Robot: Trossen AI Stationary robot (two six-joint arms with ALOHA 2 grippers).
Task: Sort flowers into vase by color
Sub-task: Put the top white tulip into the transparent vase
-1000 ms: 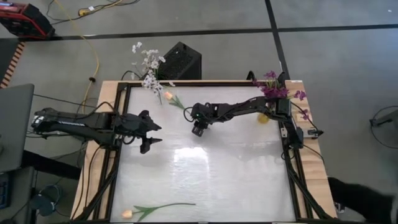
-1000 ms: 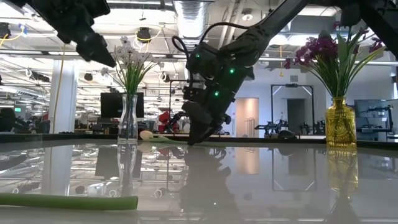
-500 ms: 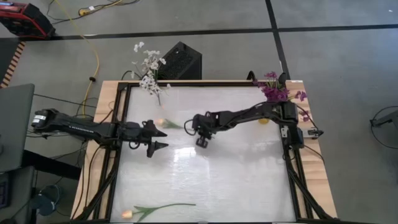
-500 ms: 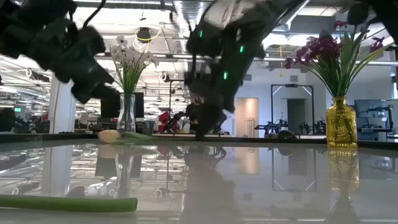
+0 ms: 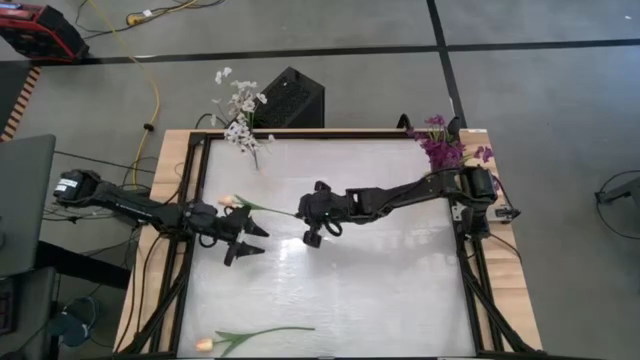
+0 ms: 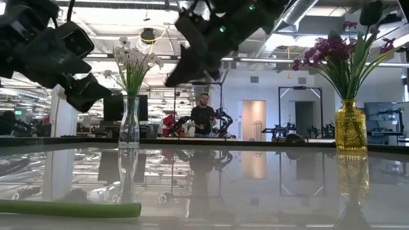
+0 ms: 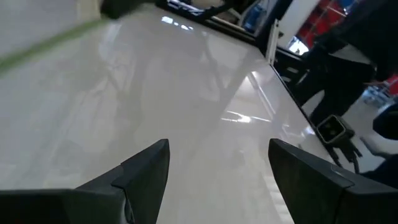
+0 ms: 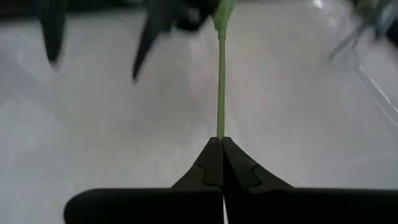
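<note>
the right gripper (image 5: 303, 212) is pinched closed on the green stem end of a peach tulip (image 5: 258, 207), holding it over the white table (image 5: 380, 290), just in front of the left gripper (image 5: 250, 238), whose fingers (image 7: 144, 169) are spread apart with nothing between them. a second peach tulip (image 5: 245, 337) lies far from the left gripper at the table's near edge. a clear vase (image 6: 129, 121) holds white sprigs (image 6: 134, 61), a yellow vase (image 6: 347, 125) holds purple blossoms (image 6: 332, 50).
</note>
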